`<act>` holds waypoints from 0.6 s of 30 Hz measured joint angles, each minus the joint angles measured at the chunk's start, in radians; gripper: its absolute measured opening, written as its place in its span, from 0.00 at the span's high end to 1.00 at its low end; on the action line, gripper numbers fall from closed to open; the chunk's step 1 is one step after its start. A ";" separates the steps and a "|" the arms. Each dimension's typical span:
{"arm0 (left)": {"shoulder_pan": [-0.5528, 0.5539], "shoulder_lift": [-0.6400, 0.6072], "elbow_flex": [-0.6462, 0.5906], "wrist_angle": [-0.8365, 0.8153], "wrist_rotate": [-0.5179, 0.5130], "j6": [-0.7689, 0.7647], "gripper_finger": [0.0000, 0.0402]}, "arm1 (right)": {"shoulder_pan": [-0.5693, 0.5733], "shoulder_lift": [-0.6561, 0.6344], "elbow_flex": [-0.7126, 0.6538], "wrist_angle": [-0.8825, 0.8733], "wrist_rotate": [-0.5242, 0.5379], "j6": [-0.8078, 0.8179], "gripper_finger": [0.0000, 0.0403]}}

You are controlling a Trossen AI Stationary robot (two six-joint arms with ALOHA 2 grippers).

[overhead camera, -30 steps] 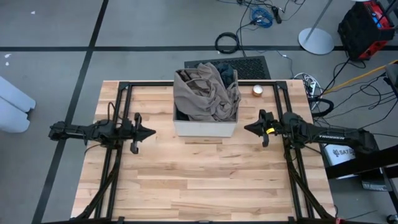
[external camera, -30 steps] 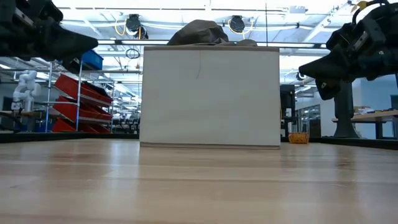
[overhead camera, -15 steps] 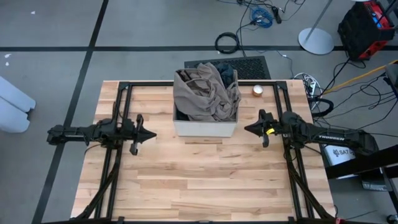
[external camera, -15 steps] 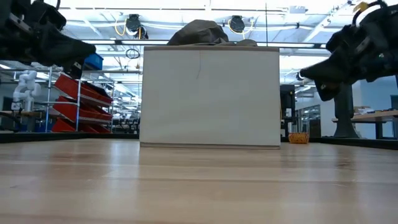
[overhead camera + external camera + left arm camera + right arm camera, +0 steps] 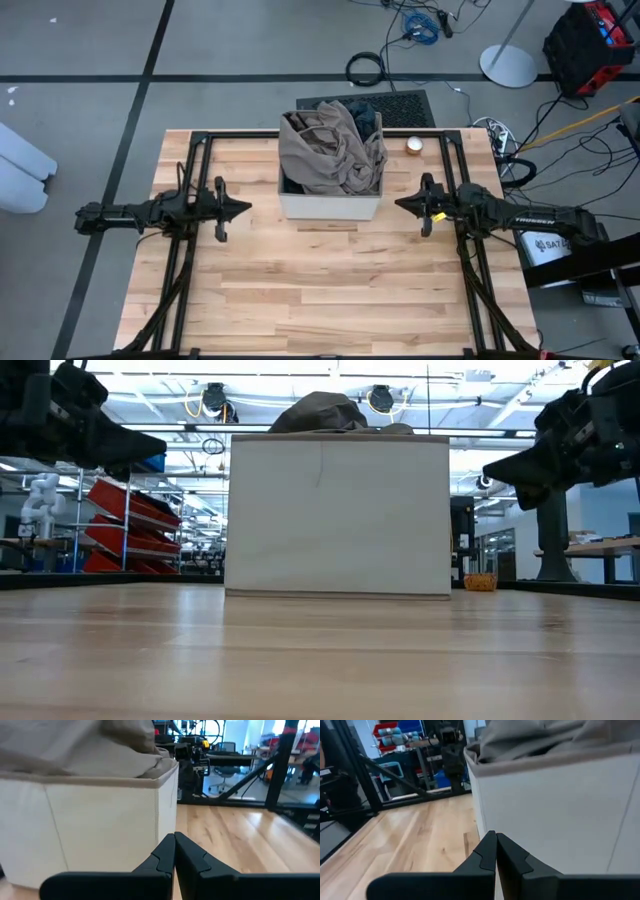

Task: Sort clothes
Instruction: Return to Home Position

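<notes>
My left end effector (image 5: 238,208) and right end effector (image 5: 402,206) are both closed and empty, flanking the white bin (image 5: 330,207). Between them, inside it, the taupe jacket (image 5: 330,150) lies heaped. It looks soft and light; I'd pinch a raised fold.

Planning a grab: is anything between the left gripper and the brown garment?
Yes: the box wall stands between the left gripper and the brown garment heaped inside. Above the rim nothing visible blocks it.
</notes>
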 joint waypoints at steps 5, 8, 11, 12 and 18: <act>0.000 0.000 0.000 0.000 -0.001 0.052 0.97 | -0.001 -0.095 0.001 -0.085 0.000 -0.029 1.00; 0.000 0.000 0.000 0.000 -0.001 0.050 0.97 | -0.001 -0.120 0.000 -0.139 0.002 -0.046 1.00; 0.000 0.000 0.000 0.000 -0.002 0.050 0.97 | -0.001 -0.126 0.001 -0.132 0.002 -0.070 1.00; 0.000 0.000 0.000 0.000 -0.002 0.050 0.97 | -0.001 -0.126 0.001 -0.133 0.002 -0.079 1.00; 0.000 0.000 0.000 0.000 -0.002 0.050 0.97 | -0.001 -0.126 0.001 -0.135 0.001 -0.080 1.00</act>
